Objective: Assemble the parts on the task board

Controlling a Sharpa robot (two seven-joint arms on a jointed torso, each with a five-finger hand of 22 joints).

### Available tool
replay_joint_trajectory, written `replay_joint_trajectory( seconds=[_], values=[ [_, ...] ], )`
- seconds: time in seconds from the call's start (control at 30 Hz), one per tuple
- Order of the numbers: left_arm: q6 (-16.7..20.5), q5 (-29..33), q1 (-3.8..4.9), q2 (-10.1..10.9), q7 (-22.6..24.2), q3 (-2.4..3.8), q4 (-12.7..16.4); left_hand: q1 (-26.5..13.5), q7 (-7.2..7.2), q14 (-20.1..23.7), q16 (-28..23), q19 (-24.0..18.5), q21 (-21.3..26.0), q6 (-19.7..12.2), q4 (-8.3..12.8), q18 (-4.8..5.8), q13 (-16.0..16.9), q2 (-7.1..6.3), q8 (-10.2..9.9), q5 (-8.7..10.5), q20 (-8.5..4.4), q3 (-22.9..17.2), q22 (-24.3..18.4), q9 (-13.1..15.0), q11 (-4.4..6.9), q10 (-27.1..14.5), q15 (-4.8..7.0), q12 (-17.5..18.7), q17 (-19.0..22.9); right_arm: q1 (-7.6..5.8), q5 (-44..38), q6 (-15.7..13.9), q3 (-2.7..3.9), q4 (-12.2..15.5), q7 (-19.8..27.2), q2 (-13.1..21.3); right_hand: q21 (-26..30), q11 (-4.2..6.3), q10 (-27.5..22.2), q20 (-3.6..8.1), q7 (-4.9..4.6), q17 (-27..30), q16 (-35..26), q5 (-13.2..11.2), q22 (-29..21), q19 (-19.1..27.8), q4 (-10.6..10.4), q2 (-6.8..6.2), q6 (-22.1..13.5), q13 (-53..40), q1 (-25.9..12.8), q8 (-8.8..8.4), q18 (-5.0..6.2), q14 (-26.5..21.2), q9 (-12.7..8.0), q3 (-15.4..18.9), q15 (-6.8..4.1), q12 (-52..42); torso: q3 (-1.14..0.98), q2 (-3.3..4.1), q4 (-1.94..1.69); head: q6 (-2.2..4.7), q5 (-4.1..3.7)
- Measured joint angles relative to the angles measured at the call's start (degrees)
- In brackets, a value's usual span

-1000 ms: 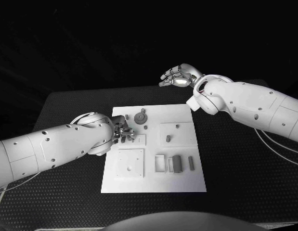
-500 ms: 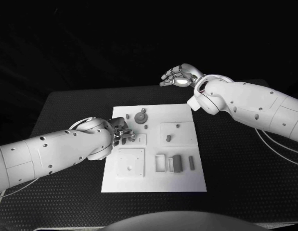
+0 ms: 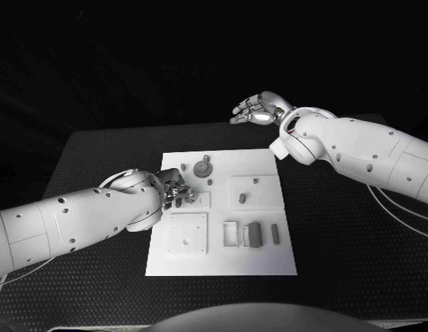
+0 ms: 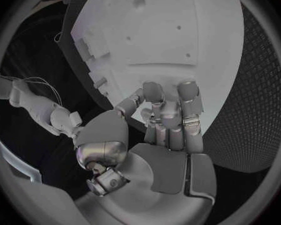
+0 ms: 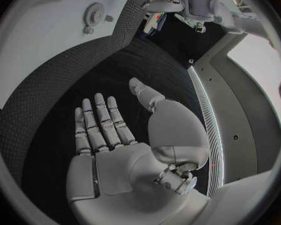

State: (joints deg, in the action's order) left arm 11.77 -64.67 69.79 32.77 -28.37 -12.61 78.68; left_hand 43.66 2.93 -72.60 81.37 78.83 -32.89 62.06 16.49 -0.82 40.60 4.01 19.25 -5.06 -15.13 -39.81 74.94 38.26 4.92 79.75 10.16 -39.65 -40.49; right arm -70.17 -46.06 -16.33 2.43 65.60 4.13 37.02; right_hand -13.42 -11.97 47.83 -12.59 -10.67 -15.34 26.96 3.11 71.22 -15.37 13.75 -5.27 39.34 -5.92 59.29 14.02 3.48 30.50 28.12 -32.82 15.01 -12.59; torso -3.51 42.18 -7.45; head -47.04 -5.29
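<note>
The white task board (image 3: pixel 224 266) lies mid-table. On it are a round gear-like part (image 3: pixel 205 169), a small peg (image 3: pixel 183 167), a square plate (image 3: pixel 254 192) with a peg (image 3: pixel 242 199), another square plate (image 3: pixel 187 234) and several bar-shaped pieces (image 3: pixel 252 234). My left hand (image 3: pixel 174 192) hovers over the board's left edge with its fingers (image 4: pixel 168 110) bunched together; a small dark piece (image 3: pixel 179 203) sits at their tips, and whether it is held is unclear. My right hand (image 3: pixel 256 109) is raised beyond the table's far edge, fingers (image 5: pixel 97 120) spread and empty.
The black table (image 3: pixel 94 159) extends on both sides of the board. In the right wrist view the board (image 5: pixel 47 35) with the gear (image 5: pixel 93 12) lies well away from the right hand.
The left hand drew back slightly toward me along the board's left edge, then stayed still. The right hand has not moved.
</note>
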Motion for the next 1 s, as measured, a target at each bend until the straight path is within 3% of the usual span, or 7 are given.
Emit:
replay_joint_trajectory(
  seconds=[0.57,1.0],
  values=[
    [0.2,-0.8,-0.14,0.0,-0.4,0.10,-0.1,0.0,0.00,0.1,0.0,0.0,0.0,0.0,-0.2,0.00,0.0,0.00,0.0,0.03,0.02,-0.1,0.0,0.1,0.12,-0.1,0.06,0.0,0.1,0.04,0.1,0.0,0.00,0.1,0.0,0.3,0.0,0.00,0.0,0.00,0.00,0.0,0.0,0.0,0.1,0.0,0.0,0.00,0.0,0.1,0.0,0.00,0.00,0.0,0.0,0.0,0.00,0.0,0.00,-0.01,-0.06,0.02,0.04],
    [-0.4,-1.0,-0.16,0.0,-0.7,0.26,-0.1,0.0,0.00,0.1,0.0,0.1,0.0,0.0,-0.2,0.00,-0.1,0.00,0.0,-0.20,-0.01,-0.1,0.0,0.1,0.12,-0.1,0.06,0.0,0.3,0.06,0.2,0.1,0.00,0.1,0.0,0.3,0.0,0.21,0.2,0.00,0.00,0.0,-0.2,0.0,0.1,0.0,0.0,0.00,0.0,0.2,0.0,0.00,0.00,0.0,0.0,0.0,0.00,0.2,0.03,0.02,-0.02,-0.35,0.15]
  ],
)
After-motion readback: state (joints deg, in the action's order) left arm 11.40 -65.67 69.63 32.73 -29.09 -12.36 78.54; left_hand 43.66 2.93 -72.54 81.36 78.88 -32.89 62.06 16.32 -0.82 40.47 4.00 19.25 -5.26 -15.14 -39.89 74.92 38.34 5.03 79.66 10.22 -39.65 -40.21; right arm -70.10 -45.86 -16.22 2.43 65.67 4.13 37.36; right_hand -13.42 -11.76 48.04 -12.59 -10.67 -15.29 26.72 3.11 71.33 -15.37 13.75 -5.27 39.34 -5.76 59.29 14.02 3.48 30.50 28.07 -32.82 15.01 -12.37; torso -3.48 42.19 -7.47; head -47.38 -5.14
